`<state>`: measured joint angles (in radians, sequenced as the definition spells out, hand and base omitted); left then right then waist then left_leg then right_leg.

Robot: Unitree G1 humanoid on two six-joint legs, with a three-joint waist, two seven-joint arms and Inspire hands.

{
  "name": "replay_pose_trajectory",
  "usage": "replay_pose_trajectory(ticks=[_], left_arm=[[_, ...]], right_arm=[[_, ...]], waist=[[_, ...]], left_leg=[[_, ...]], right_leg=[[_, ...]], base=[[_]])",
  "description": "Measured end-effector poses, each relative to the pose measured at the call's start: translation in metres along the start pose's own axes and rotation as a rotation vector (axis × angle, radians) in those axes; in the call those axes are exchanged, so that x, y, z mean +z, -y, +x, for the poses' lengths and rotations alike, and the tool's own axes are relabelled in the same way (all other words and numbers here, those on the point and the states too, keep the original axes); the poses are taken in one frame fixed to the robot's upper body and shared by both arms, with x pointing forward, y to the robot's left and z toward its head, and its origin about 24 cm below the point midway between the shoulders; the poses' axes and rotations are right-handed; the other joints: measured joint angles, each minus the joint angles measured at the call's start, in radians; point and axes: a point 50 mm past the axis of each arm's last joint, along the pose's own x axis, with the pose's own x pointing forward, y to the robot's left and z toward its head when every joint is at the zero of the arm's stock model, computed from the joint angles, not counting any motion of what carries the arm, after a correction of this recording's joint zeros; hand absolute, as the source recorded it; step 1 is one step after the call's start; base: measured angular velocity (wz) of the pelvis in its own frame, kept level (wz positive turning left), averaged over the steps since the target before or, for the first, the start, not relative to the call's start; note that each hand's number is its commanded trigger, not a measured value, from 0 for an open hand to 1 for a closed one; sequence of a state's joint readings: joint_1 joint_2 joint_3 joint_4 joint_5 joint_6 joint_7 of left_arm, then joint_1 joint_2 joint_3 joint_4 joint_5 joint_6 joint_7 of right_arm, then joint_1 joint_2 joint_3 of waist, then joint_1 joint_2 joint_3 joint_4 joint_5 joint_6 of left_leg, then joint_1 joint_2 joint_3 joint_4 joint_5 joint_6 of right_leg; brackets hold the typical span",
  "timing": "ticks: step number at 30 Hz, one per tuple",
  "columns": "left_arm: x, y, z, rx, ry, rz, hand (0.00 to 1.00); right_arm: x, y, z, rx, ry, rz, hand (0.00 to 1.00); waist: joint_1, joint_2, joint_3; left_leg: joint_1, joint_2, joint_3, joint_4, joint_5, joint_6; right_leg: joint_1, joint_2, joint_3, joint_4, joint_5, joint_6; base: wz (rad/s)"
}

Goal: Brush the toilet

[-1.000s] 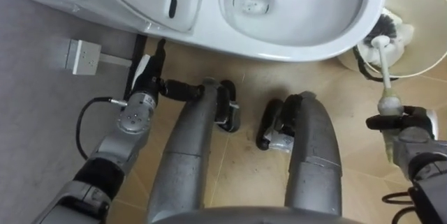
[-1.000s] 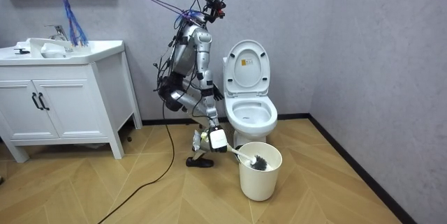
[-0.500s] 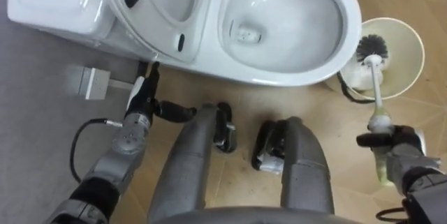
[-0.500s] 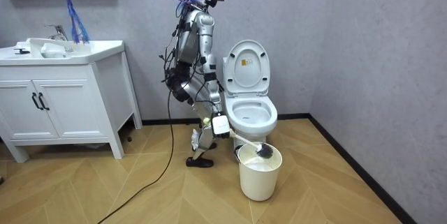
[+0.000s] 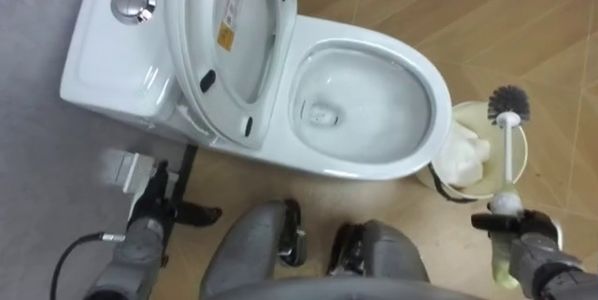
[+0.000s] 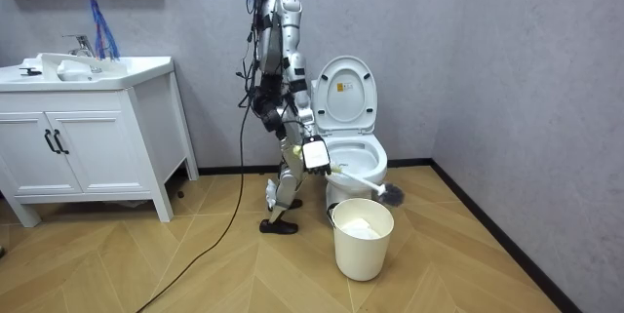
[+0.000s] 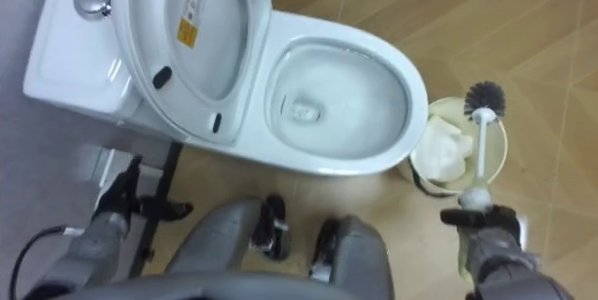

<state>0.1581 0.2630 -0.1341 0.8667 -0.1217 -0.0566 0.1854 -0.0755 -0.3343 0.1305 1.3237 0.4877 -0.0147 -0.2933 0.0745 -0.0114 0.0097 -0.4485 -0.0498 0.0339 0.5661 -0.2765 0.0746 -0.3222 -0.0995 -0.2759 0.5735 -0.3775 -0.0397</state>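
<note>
White porcelain toilet [image 5: 374, 164], lid up, sits just ahead of my robot, which has straightened from its crouch of a second ago. I see the cream round plastic bucket [image 5: 523, 150] beside the bowl's right. The black-bristled, white-handled toilet brush [image 5: 506, 155], earlier down in that bucket, is now above its rim, with the right hand [image 5: 528, 244] curled round its handle. The left hand [image 5: 154, 208] hangs low, fingers relaxed.

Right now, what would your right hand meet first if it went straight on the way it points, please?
Probably nothing near: the right hand aims its brush over the bin, right of the toilet, toward floor; depth is unclear.
</note>
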Motion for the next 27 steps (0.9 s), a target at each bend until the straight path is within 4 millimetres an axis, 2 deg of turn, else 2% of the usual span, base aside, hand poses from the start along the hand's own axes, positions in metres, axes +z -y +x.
replay_pose_trajectory(ticks=[4,7,8,12,15,17,21,24,25,27], left_arm=[[-0.034,-0.013,-0.013,0.050,-0.090,-0.036,0.00],[-0.058,-0.017,-0.024,0.074,-0.158,-0.056,0.00],[-0.063,-0.020,-0.027,0.086,-0.173,-0.066,0.00],[-0.067,-0.020,-0.029,0.095,-0.185,-0.078,0.00],[-0.072,-0.019,-0.032,0.099,-0.197,-0.066,0.00],[-0.079,-0.019,-0.037,0.108,-0.206,-0.042,0.00],[-0.081,-0.016,-0.044,0.130,-0.188,0.029,0.00],[-0.075,-0.010,-0.047,0.161,-0.142,0.081,0.00],[-0.068,-0.010,-0.047,0.173,-0.109,0.103,0.00],[-0.048,-0.014,-0.045,0.213,-0.014,0.126,0.00]], right_arm=[[-0.025,0.003,-0.004,-0.023,-0.030,-0.001,1.00],[-0.032,0.004,-0.006,-0.018,-0.007,-0.038,1.00],[-0.032,0.004,-0.006,-0.014,0.003,-0.056,1.00],[-0.027,0.001,-0.007,-0.003,0.051,-0.143,1.00],[-0.022,-0.003,-0.009,0.012,0.113,-0.239,1.00],[-0.021,-0.007,-0.011,0.023,0.155,-0.320,1.00],[-0.022,-0.018,-0.015,0.054,0.189,-0.389,1.00],[-0.030,-0.025,-0.018,0.076,0.195,-0.453,1.00],[-0.030,-0.027,-0.019,0.086,0.209,-0.490,1.00],[-0.028,-0.029,-0.019,0.102,0.241,-0.555,1.00]], waist=[[0.001,-0.011,-0.0105],[-0.004,-0.017,-0.0109],[-0.009,-0.027,-0.0090],[-0.008,-0.033,-0.0063],[-0.011,-0.036,-0.0041],[-0.009,-0.044,-0.0075],[0.000,-0.047,-0.0082],[0.025,-0.051,-0.0061],[0.033,-0.047,-0.0084],[0.041,-0.050,-0.0065]], left_leg=[[0.126,0.002,-0.008,-0.083,0.003,-0.005],[0.206,-0.001,-0.009,-0.130,0.004,-0.005],[0.224,-0.002,-0.010,-0.142,0.004,-0.005],[0.263,-0.005,-0.012,-0.157,0.005,-0.007],[0.305,-0.010,-0.026,-0.182,0.008,-0.011],[0.334,-0.012,-0.029,-0.200,0.008,-0.011],[0.337,-0.014,-0.044,-0.197,0.008,-0.011],[0.355,-0.018,-0.053,-0.202,0.008,-0.011],[0.356,-0.018,-0.054,-0.202,0.008,-0.011],[0.351,-0.019,-0.066,-0.203,0.010,-0.014]], right_leg=[[0.139,0.024,-0.003,-0.125,0.030,0.010],[0.224,0.032,-0.005,-0.198,0.044,0.017],[0.245,0.033,-0.008,-0.214,0.046,0.018],[0.290,0.036,-0.010,-0.236,0.053,0.022],[0.348,0.043,-0.030,-0.292,0.068,0.024],[0.382,0.045,-0.036,-0.322,0.073,0.026],[0.398,0.048,-0.054,-0.337,0.079,0.027],[0.427,0.050,-0.061,-0.357,0.082,0.030],[0.429,0.050,-0.067,-0.357,0.083,0.030],[0.427,0.050,-0.078,-0.356,0.085,0.028]], base=[[0.01],[-0.01],[0.05],[0.01],[0.09],[0.07],[0.13],[0.11],[0.10],[0.15]])
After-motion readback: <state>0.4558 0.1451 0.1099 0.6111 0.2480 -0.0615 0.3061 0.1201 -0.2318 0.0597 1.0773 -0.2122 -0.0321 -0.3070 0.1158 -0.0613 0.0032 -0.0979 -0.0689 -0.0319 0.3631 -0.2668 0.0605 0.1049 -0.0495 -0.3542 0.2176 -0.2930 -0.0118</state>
